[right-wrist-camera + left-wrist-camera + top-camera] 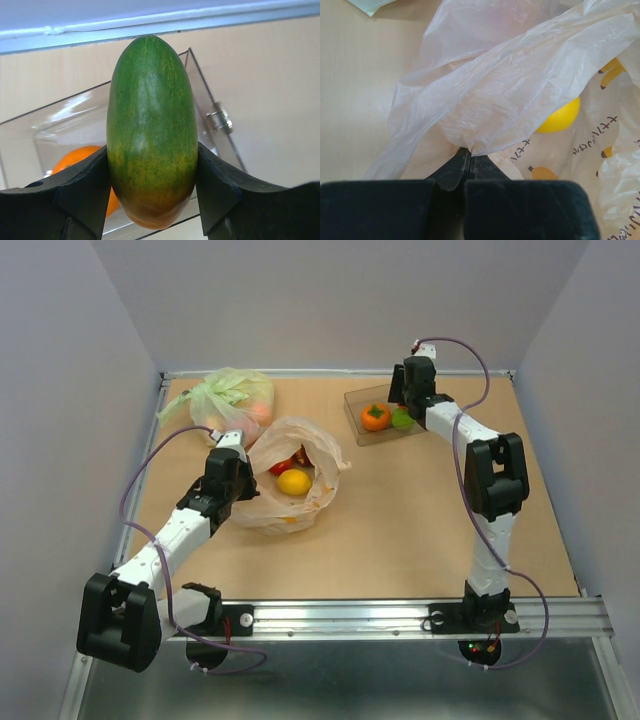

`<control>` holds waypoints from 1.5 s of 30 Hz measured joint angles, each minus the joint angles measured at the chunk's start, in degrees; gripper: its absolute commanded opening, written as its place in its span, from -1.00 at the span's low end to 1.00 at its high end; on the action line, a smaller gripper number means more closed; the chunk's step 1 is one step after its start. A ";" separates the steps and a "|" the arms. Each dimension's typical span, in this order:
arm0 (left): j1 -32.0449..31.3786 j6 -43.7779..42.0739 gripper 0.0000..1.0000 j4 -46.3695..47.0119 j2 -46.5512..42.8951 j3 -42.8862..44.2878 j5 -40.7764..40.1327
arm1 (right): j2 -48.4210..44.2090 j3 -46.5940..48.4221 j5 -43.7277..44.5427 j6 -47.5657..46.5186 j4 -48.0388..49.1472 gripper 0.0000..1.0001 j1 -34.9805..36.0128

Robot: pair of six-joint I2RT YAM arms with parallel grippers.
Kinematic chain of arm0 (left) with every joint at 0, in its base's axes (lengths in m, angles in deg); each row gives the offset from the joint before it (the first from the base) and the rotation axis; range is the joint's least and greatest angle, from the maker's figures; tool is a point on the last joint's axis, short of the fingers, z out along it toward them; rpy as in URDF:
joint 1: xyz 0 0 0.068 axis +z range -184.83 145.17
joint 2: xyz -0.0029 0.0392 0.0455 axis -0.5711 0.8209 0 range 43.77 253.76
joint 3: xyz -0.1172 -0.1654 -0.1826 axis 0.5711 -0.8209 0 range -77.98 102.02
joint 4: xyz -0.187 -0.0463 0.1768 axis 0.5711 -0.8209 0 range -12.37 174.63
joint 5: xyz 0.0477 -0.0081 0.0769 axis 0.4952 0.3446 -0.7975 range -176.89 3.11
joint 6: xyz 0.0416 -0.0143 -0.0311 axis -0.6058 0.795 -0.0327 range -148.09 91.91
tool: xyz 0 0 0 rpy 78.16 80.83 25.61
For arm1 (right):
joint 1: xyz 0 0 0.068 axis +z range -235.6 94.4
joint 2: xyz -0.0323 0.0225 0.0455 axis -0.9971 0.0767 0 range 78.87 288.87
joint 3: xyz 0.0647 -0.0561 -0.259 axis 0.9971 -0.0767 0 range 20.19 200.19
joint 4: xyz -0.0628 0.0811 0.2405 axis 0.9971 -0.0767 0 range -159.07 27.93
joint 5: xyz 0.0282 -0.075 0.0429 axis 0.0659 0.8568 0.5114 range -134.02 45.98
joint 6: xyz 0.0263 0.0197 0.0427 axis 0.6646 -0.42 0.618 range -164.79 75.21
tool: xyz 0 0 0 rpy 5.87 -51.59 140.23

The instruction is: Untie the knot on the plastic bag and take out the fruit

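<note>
green, orange-tipped oblong toy fruit (pixel 150 115) stands upright, clamped at its flanks by the right gripper (pixel 152 180), just over the clear plastic box (pixel 355 412) toward the far right corner of the surface (pixel 420 530). the left gripper (pixel 465 157), closed, pinches the crinkly peach plastic bag (pixel 495 85) mid-surface, a yellow lemon (pixel 294 482) inside.

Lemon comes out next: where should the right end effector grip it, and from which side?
Probably across the round middle of the lemon, from above: it lies exposed in the open mouth of the plastic bag, whose left film the left end effector pinches.
</note>
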 measured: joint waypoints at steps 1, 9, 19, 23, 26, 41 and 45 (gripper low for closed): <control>0.00 0.00 -1.00 0.02 0.00 0.00 0.00 | 0.35 0.46 -0.11 -2.71 -0.04 -0.51 -0.44; 0.00 -0.04 -1.00 0.00 0.00 0.00 0.00 | 0.42 1.36 -0.57 -20.76 0.11 0.11 -0.94; 0.37 -0.24 -1.00 0.02 0.00 0.00 0.07 | 0.52 1.36 0.59 -24.61 -0.90 1.00 -1.29; 0.44 -0.26 -1.00 0.02 0.00 0.00 0.39 | -0.31 1.29 -0.81 -23.91 -2.80 1.00 -1.03; 0.52 -0.31 -1.00 0.20 0.00 0.00 0.76 | -3.17 0.55 -1.42 -23.63 -4.57 0.99 -0.02; 0.74 -0.39 -1.00 1.33 0.00 0.00 3.30 | -28.57 -6.69 -7.69 -20.09 -5.75 0.83 34.27; 0.74 -0.37 -1.00 1.36 0.00 0.00 3.72 | -28.41 -6.69 -11.32 -17.38 -6.47 0.84 39.89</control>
